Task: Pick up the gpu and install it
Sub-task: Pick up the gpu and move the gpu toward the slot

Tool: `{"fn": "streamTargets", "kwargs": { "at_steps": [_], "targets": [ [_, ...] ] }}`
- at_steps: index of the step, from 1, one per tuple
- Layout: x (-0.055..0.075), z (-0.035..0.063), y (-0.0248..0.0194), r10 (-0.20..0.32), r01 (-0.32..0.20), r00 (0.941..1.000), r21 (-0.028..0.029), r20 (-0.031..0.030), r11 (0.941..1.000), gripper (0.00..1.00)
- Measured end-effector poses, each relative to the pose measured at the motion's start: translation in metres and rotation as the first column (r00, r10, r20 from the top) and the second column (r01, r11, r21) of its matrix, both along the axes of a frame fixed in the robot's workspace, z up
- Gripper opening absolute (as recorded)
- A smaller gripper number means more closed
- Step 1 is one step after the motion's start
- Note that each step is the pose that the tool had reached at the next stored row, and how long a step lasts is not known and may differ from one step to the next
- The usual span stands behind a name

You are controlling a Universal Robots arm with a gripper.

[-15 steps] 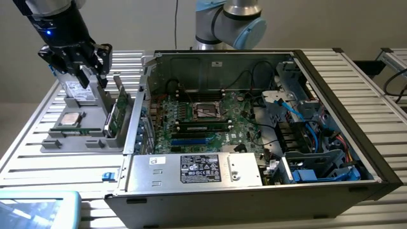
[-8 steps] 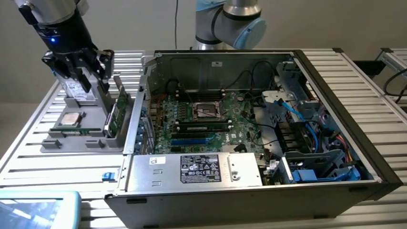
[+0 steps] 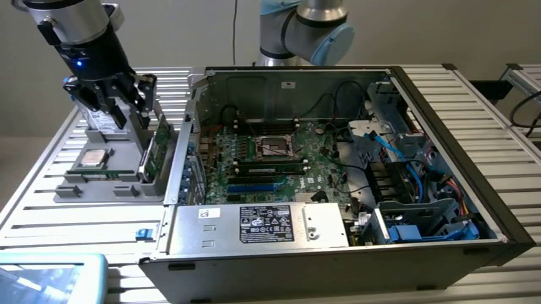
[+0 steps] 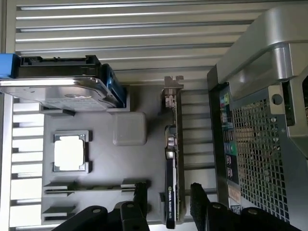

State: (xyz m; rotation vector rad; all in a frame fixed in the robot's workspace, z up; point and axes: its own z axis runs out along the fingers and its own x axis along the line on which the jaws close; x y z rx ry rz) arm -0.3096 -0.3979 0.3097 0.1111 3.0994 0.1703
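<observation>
A robot arm's black gripper (image 3: 127, 111) hangs above a grey parts tray (image 3: 76, 190) on a slatted metal table (image 3: 50, 221), its two fingers (image 4: 140, 192) spread wide and holding nothing. Directly below and between the fingers stands the gpu (image 4: 172, 187) - a thin card set on edge in a tray slot, with a green circuit board on one face and a black cooler on the other. There is a clear gap to each fingertip. Its silver mounting bracket (image 4: 172, 86) sits at the end farthest from the fingers. Beyond one finger lie a long, thin green memory stick (image 4: 91, 187) and a square silver processor chip (image 4: 71, 151), both in their own tray recesses. Farther out, a silver hard drive (image 4: 57, 89) stands on edge. Beyond the other finger, just beside the tray, is the open computer case (image 3: 439, 158) - its green motherboard (image 3: 262, 155) and labelled power supply (image 3: 262, 225) are exposed.
</observation>
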Motion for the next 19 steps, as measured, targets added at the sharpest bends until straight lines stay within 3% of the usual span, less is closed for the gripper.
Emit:
{"fn": "streamTargets", "kwargs": {
  "at_steps": [5,9,19],
  "targets": [
    [0.003,-0.0091,0.0005,0.000,0.000,1.0000,0.0005,0.0002,1.0000,0.49],
    [0.003,-0.0164,0.0005,0.000,0.000,1.0000,0.0040,0.0001,1.0000,0.49],
    [0.001,-0.0314,-0.0009,0.000,0.000,1.0000,0.0237,-0.0009,0.9997,0.49]
  ]
}}
